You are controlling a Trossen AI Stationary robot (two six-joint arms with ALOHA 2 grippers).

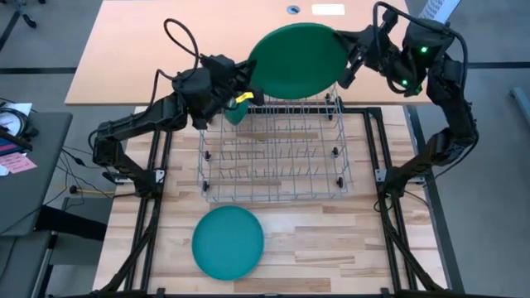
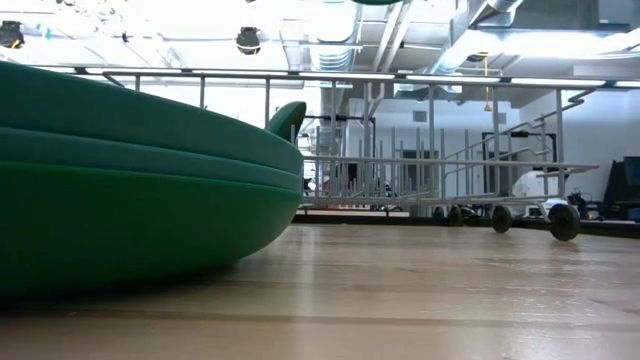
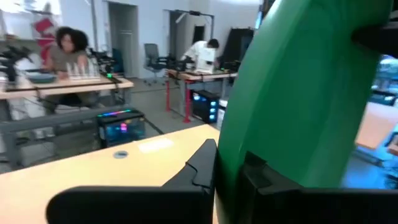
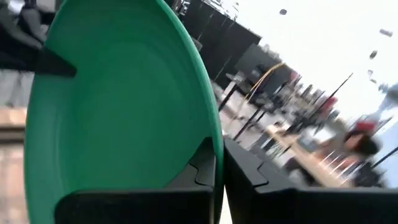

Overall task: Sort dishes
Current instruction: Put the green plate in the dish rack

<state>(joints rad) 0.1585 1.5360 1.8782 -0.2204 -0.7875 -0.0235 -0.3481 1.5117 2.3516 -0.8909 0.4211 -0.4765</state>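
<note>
A dark green plate (image 1: 298, 62) hangs in the air over the far edge of the wire rack (image 1: 273, 157), with a gripper at each side. My left gripper (image 1: 245, 79) is shut on its left rim and my right gripper (image 1: 341, 60) on its right rim. A teal plate (image 1: 228, 242) lies flat on the table near the front edge and fills the left of the low view (image 2: 130, 180). Another green plate (image 1: 236, 113) stands on edge in the rack's far left corner (image 2: 287, 118). My left gripper pinches the held plate's left rim (image 3: 231, 163) between its two fingers, one on each face. It comes in level from the table's left. The plate is lifted clear of the rack and tilted. My right gripper pinches the opposite, right rim (image 4: 216, 149), one finger on the hollow face and one on the back. It comes in level from the table's right. The plate hangs between the two grippers, touching nothing else.
The rack stands mid-table on small wheels (image 2: 563, 222), its upright tines mostly bare. A tan table (image 1: 166, 50) lies beyond the far edge. People sit at desks (image 3: 68, 56) in the room behind. Bare wood lies to the right of the teal plate.
</note>
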